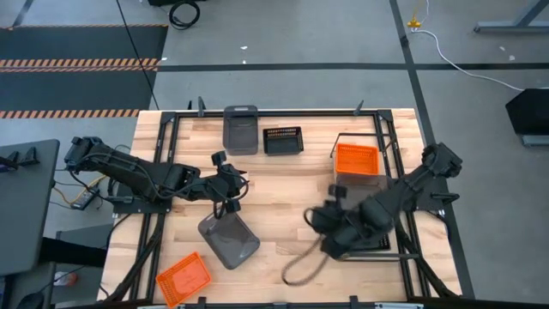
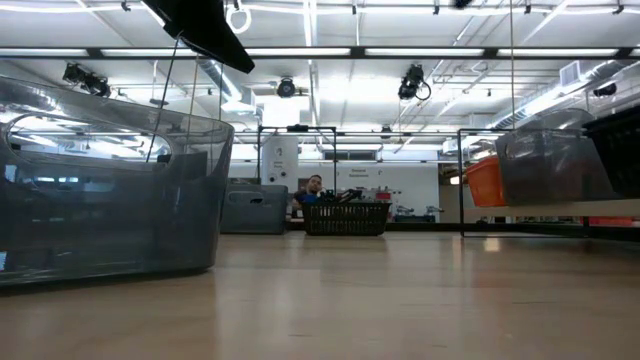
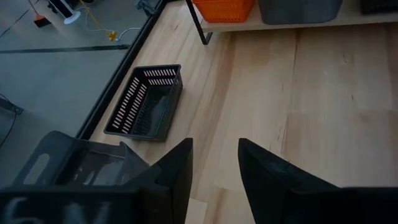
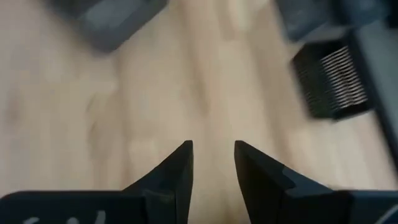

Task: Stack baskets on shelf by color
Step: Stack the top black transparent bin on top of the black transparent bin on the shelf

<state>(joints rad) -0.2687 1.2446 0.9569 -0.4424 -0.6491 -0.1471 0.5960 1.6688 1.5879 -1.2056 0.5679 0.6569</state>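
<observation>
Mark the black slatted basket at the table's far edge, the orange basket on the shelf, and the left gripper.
black slatted basket (image 1: 282,140), high view, floor.
orange basket (image 1: 355,159), high view, inside.
left gripper (image 3: 214,165), left wrist view, between fingertips.

1. Two dark, jointed arms, matte black, with bulky housings at the joints.
2. Left gripper (image 3: 214,165): two black wedge-shaped fingers.
3. Right gripper (image 4: 212,165): similar fingers, edges seemingly blurred.
</observation>
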